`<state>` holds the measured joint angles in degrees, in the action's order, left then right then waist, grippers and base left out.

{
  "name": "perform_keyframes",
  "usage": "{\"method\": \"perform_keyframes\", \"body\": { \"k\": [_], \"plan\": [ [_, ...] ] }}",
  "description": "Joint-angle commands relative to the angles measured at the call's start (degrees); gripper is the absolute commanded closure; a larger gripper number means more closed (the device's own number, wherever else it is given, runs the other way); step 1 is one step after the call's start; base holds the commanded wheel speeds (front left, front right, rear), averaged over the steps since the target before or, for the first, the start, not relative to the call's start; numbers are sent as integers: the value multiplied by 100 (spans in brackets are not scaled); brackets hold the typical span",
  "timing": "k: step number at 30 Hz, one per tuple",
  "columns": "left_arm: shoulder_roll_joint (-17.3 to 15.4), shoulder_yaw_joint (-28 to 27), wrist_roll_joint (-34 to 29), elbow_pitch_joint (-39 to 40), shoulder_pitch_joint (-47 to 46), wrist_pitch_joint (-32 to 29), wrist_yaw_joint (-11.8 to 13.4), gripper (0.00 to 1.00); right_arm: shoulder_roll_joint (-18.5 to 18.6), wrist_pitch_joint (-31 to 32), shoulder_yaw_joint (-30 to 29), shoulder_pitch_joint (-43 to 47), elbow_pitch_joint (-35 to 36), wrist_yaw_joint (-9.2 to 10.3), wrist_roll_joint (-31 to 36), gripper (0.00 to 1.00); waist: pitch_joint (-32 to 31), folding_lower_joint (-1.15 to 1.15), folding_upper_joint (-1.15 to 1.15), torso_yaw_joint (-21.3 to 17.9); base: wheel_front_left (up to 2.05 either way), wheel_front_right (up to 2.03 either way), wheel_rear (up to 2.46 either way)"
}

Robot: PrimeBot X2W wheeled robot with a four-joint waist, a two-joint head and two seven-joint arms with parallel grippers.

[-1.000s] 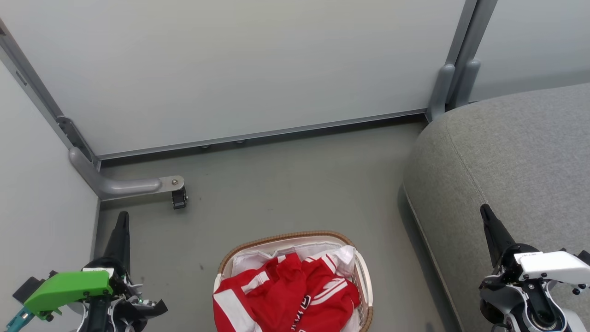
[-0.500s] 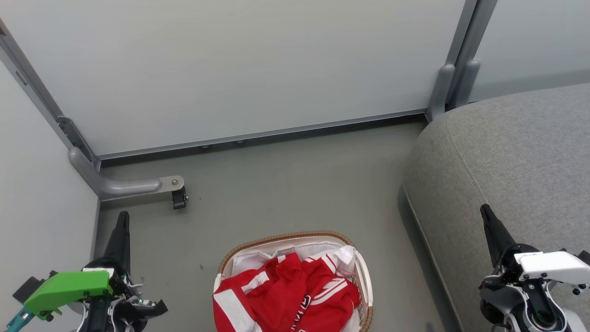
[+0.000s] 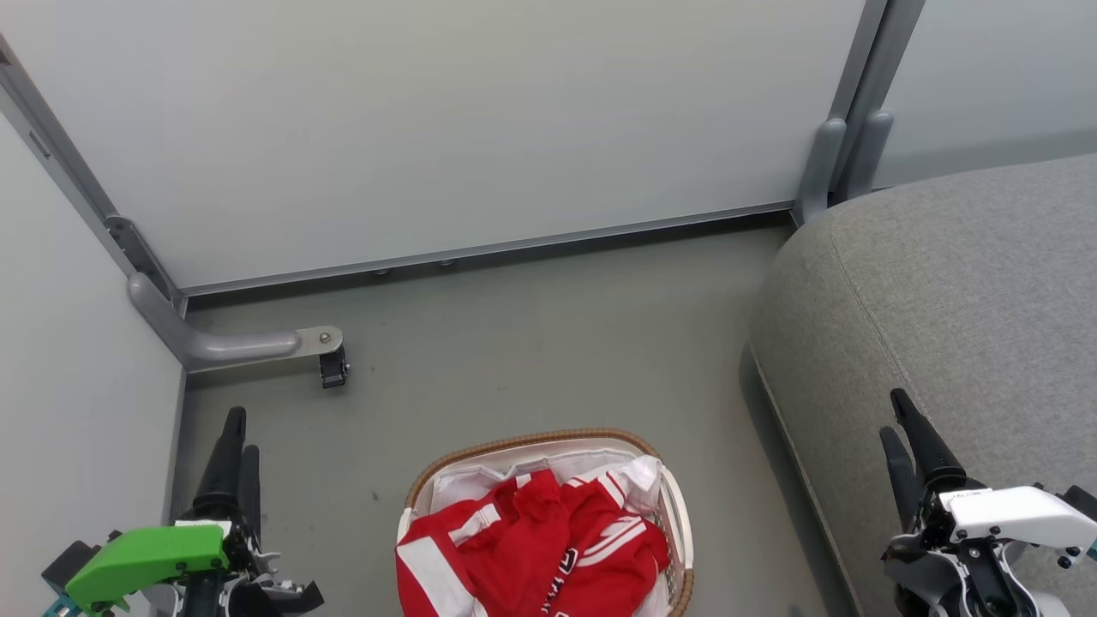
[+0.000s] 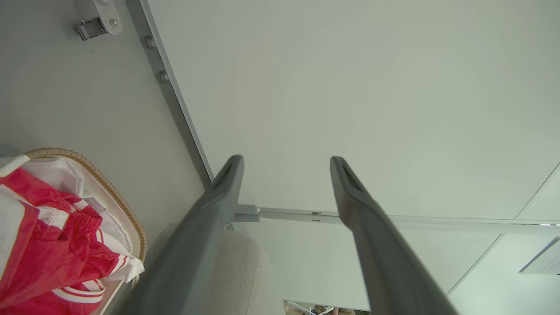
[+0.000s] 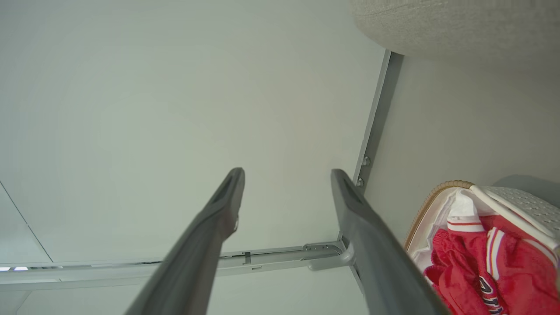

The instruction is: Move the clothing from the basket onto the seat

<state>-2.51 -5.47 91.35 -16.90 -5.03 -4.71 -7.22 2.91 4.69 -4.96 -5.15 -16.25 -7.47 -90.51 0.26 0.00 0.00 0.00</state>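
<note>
Nearest, the left gripper [image 3: 241, 433] rises at the lower left with a green cover on its wrist. The right gripper [image 3: 892, 414] rises at the lower right, over the seat's near part. Both wrist views show each pair of long dark fingers spread with a clear gap and nothing between them.

The basket [image 3: 531, 437] stands between the grippers on the grey floor [image 3: 531, 343], well short of the floor's far edge. It is just off the seat's left side without touching it. The clothing [image 3: 531, 548] lies heaped inside, red with white stripes, on a white liner [image 3: 463, 488].

The head view's bottom edge cuts off the basket's near half. The dark lettering on the clothing is folded and cannot be read.

The seat [image 3: 943, 283] runs along the floor's right side, its rounded far corner close to a grey post [image 3: 844, 154]. Pale wall panels [image 3: 471, 128] close the floor's far and left edges. A grey foot with a small black castor [image 3: 332, 368] stands near the far left corner.

The right wrist view shows the basket's perforated wall [image 5: 520, 203], which the head view hides.
</note>
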Motion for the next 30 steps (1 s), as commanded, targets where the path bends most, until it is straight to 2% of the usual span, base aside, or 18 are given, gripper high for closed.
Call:
{"method": "perform_keyframes", "body": {
  "k": [1,13,23,30],
  "plan": [
    [-62,29,-254,74,-127,64,-5,0,112,-79,36,-132,84,0,221,0,5,0,0,-1,0,0,0],
    [-66,134,-2062,62,-213,381,52,0,226,-394,184,-271,104,-1,1601,0,54,0,0,13,0,0,0],
    [-145,390,-3265,-10,-259,610,123,0,332,-618,339,-380,20,-1,2689,0,95,0,0,26,0,0,0],
    [-256,678,-3989,-23,-244,753,317,0,337,-764,384,-415,-55,-1,3575,0,104,0,0,35,0,0,0]
  ]
}}
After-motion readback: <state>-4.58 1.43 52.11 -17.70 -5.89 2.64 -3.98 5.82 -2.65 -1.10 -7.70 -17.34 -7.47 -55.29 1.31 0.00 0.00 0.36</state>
